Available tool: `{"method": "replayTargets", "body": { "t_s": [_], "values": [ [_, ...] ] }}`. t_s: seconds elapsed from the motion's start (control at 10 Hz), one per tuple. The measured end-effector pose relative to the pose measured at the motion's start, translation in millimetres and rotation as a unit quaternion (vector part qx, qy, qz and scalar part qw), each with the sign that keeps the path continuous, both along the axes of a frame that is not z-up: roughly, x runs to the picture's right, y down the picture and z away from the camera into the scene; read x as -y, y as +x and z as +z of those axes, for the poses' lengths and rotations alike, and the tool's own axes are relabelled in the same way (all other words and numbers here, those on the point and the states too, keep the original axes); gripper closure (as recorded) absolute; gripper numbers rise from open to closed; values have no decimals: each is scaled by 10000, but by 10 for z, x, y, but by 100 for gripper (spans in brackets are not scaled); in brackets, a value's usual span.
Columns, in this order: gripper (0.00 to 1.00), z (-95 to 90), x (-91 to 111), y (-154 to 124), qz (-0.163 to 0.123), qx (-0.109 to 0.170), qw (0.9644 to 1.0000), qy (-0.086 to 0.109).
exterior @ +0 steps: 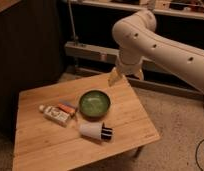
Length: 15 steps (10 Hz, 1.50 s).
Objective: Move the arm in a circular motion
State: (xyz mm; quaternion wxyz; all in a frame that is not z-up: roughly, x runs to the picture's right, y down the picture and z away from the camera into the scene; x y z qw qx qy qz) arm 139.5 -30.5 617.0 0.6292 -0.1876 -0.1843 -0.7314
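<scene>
Arm: we see the arm [160,42], thick and glossy white with small dark dots, reaching in from the right edge, bending at a rounded elbow near the top and turning down toward the far right corner of the worktop [40,150].

Gripper: the yellowish-tan gripper [126,76] hangs below the elbow, above the worktop's far edge; we make out two tan fingers [114,77] standing apart with nothing between them.

Worktop: a small wooden table of pale planks, set at an angle on a speckled floor [170,130].

Bowl: a green bowl [94,104] sits near the middle of the worktop, below and to the left of the gripper, apart from it.

Cylinder: a small white cylinder with a black end [95,131] lies on its side just in front of the bowl.

Tube: a white tube-like item [53,114] lies left of the bowl, with a small orange and blue packet [68,107] just beside it.

Behind: a dark wall and a pale shelf rail [90,50] run behind the worktop, close behind the gripper.

In the way: we see the bowl as the nearest thing on the worktop to the gripper.
</scene>
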Motion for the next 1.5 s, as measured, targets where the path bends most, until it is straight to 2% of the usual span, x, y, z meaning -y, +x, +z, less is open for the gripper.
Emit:
{"method": "replayTargets", "body": {
  "t_s": [0.3, 0.5, 0.6, 0.8, 1.0, 1.2, 1.5],
  "values": [
    [20, -157, -399, 591, 313, -214, 9991, -197],
    [20, -276, -673, 731, 283, -137, 9989, -337],
    [20, -355, -886, 710, 153, -25, 9987, -479],
    [20, -478, -1188, 505, -145, 186, 9974, -676],
    [20, -656, -1488, 72, -545, 396, 9941, -847],
    [20, -858, -1764, -369, -919, 563, 9896, -957],
    [20, -1169, -2159, -930, -1391, 986, 9790, -1113]
  ]
}}
